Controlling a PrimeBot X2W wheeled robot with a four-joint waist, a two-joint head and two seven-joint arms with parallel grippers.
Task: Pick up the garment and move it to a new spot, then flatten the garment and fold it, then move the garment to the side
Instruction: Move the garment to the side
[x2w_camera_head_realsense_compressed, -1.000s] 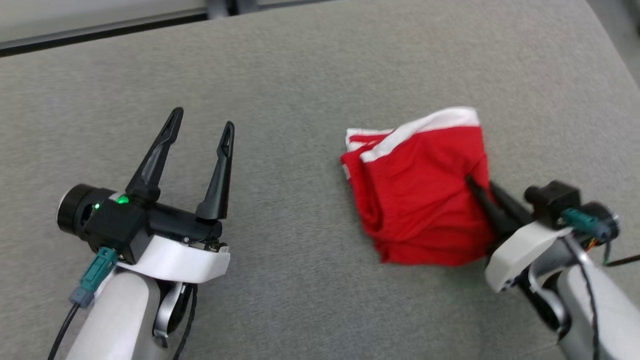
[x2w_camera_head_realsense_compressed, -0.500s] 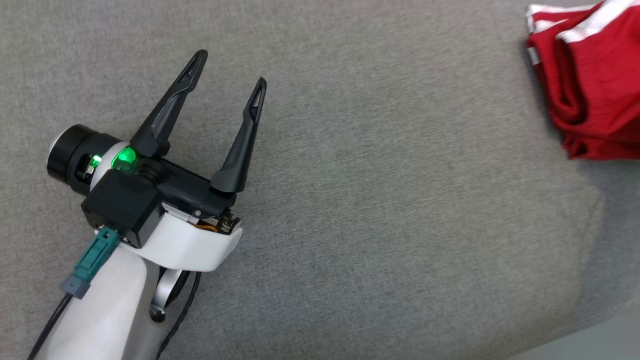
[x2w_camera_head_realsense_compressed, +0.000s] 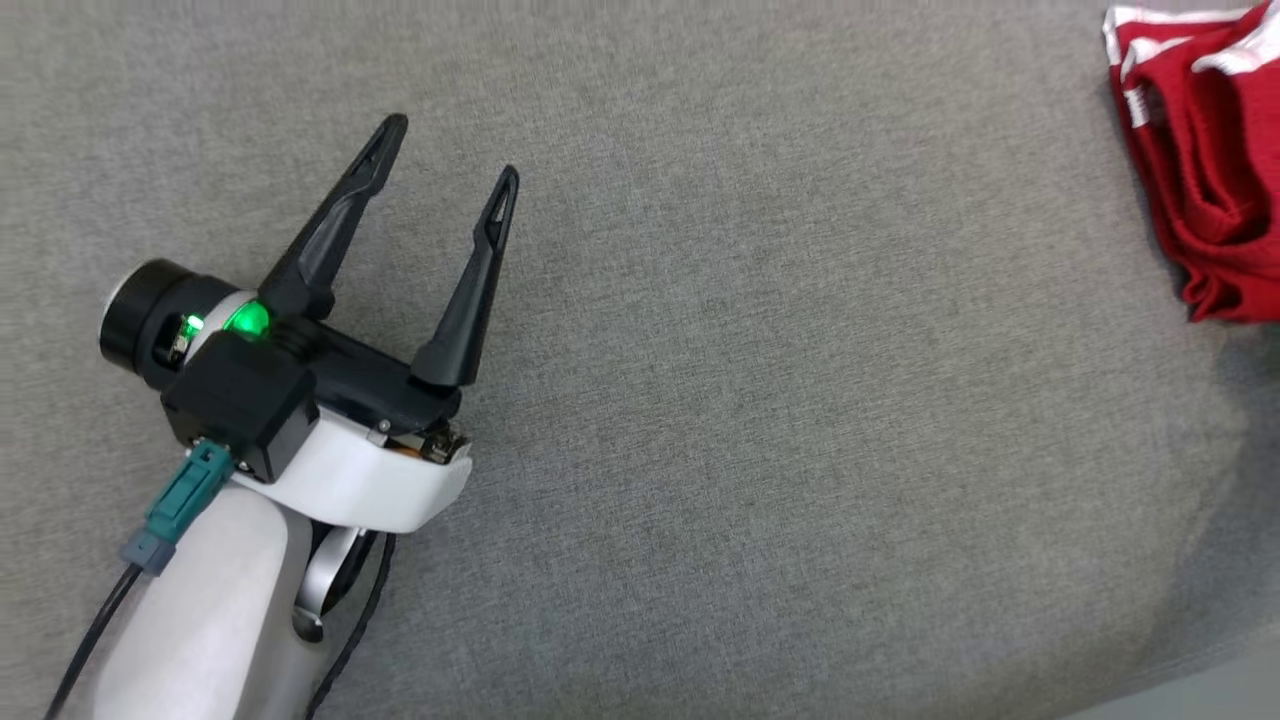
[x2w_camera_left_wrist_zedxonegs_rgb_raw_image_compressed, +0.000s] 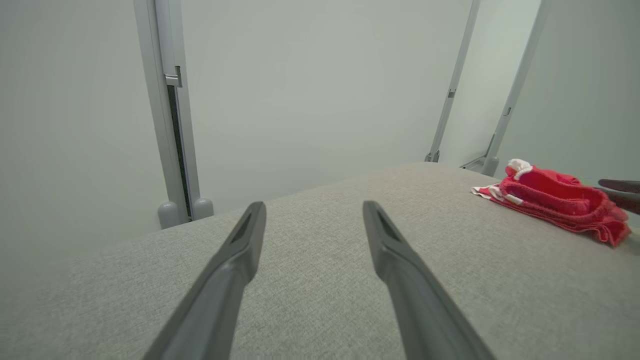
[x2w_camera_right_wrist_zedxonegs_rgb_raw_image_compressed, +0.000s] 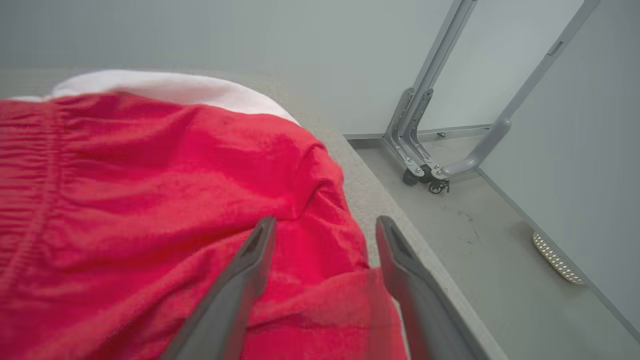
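Our woven grey surface (x2w_camera_head_realsense_compressed: 760, 400) carries the folded red garment (x2w_camera_head_realsense_compressed: 1210, 170), white-banded, at two o'clock. Our left gripper (x2w_camera_head_realsense_compressed: 450, 155) has jaws spread; our right gripper (x2w_camera_right_wrist_zedxonegs_rgb_raw_image_compressed: 322, 225), jaws parted, lies over the cloth.

— What lies around the grey fabric bench (x2w_camera_head_realsense_compressed: 760, 420)?
— Pale grey walls (x2w_camera_left_wrist_zedxonegs_rgb_raw_image_compressed: 310, 75), a scuffed grey floor (x2w_camera_right_wrist_zedxonegs_rgb_raw_image_compressed: 480, 240), and a metal frame on castors (x2w_camera_right_wrist_zedxonegs_rgb_raw_image_compressed: 430, 165) near the corner.

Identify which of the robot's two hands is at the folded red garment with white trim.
The right hand: its fingers are open over the red garment. The left hand is apart over bare grey fabric.
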